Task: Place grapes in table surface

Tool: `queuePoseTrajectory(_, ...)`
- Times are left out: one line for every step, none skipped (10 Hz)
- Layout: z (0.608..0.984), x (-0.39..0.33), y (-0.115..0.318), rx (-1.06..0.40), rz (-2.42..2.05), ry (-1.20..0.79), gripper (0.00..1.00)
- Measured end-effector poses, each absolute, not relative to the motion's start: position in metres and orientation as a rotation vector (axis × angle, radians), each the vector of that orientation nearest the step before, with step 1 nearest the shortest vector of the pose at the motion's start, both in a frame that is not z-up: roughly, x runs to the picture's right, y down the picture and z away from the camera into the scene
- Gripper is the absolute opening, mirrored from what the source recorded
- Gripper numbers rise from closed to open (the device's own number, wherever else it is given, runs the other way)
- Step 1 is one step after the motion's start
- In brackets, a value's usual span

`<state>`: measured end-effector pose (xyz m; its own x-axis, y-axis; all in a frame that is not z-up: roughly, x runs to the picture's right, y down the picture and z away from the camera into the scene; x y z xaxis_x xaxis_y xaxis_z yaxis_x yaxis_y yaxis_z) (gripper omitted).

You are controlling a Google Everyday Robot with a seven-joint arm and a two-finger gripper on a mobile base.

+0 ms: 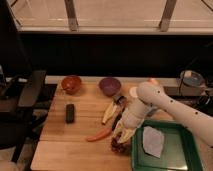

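Observation:
The grapes (119, 145), a small dark reddish-purple bunch, hang from my gripper's fingers above the light-brown wooden table surface (75, 145) just left of the green tray. My gripper (123, 135) hangs from the white arm (150, 100) that reaches in from the right, and it is right over the grapes, touching them. The grapes are partly hidden by the gripper.
A green tray (172, 152) with a white cloth (152, 141) sits at the front right. An orange carrot (98, 135), a banana (108, 114), a black block (70, 113), an orange bowl (71, 83) and a purple bowl (109, 85) lie on the table.

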<state>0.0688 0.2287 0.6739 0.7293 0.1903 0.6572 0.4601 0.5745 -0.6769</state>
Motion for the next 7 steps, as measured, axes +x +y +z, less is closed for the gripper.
queuePoseTrajectory(0.6744, 0.069, 0.2287, -0.965, -0.175, -0.773, 0.65)
queuePoseTrajectory(0.6759, 0.0692, 0.2307, -0.963, -0.171, -0.786, 0.76)
queuePoseTrajectory(0.6778, 0.0671, 0.2316, -0.96, -0.172, -0.798, 0.8)
queuePoseTrajectory(0.6794, 0.0652, 0.2315, -0.955, -0.17, -0.803, 0.8)
queuePoseTrajectory(0.6805, 0.0653, 0.2305, -0.947, -0.163, -0.803, 0.8)
queuePoseTrajectory(0.6803, 0.0664, 0.2307, -0.947, -0.16, -0.802, 0.8)
queuePoseTrajectory(0.6803, 0.065, 0.2309, -0.949, -0.163, -0.803, 0.8)
